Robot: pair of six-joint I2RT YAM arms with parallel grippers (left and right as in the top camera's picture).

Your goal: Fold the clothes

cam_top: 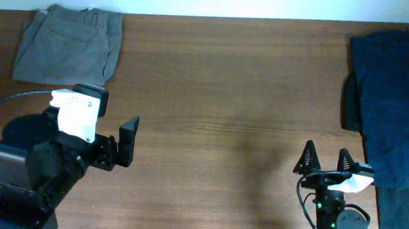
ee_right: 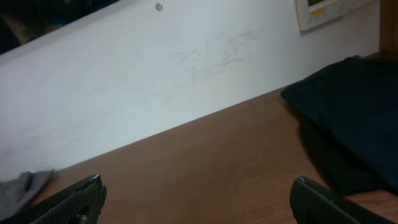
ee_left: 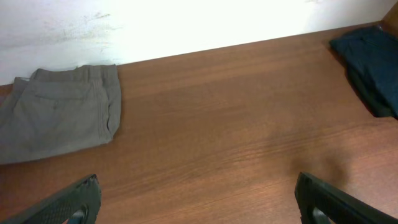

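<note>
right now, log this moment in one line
left fingers open, empty | right fingers open, empty | grey shorts folded, far left corner | navy clothes at right edge

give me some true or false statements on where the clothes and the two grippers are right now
1. The grey-khaki shorts lie folded at the far left corner of the table. True.
2. The left gripper is shut on the grey-khaki shorts. False: it is open, holds nothing and sits apart from them, nearer the robot.
3. The navy-blue garment lies along the right side of the table. True.
4. The right gripper rests on the navy-blue garment. False: it is open over bare wood, to the left of that garment.
</note>
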